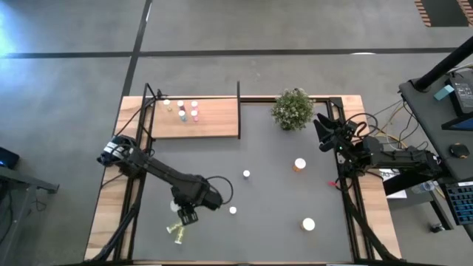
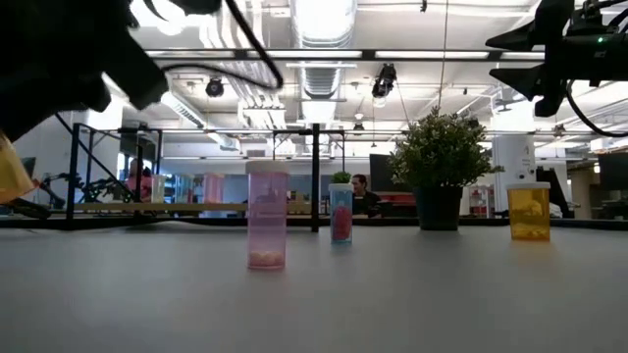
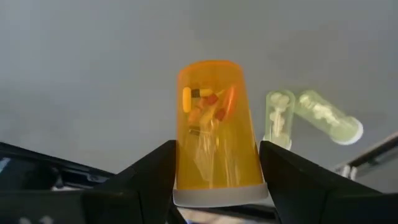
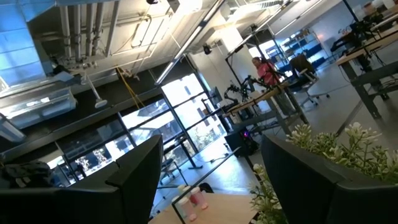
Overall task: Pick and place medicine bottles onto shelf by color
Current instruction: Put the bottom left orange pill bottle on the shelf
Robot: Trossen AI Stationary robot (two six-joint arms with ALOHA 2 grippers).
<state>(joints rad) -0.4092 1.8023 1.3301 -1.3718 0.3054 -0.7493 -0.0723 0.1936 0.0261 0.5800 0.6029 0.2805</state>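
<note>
My left gripper (image 1: pixel 186 216) is near the table's front left and is shut on an orange medicine bottle (image 3: pixel 214 124) with a white cap. The bottle also shows at the left edge of the low view (image 2: pixel 12 172). Two yellow-green bottles (image 3: pixel 305 115) lie on the table just beyond it (image 1: pixel 177 232). The light-wood shelf (image 1: pixel 214 122) at the far left carries several small bottles (image 1: pixel 188 111) standing on their bases. My right gripper (image 1: pixel 323 133) is open and empty, raised beside the potted plant (image 1: pixel 293 108). My left gripper pinches the orange bottle between its two fingers, on opposite sides of the body near the cap end (image 3: pixel 186 177). The fingers (image 3: pixel 149 168) come from above and lie along the bottle. The bottle sticks out past the fingertips, base away, tilted and clear of the table.
Loose bottles stand on the dark tabletop: a pink one (image 2: pixel 267 216), a small bluish one (image 2: pixel 340 213), an orange one (image 1: pixel 299 165) and one at the front right (image 1: pixel 308 224). Two white caps show mid-table (image 1: pixel 246 174) (image 1: pixel 233 210). The plant stands at the far edge.
</note>
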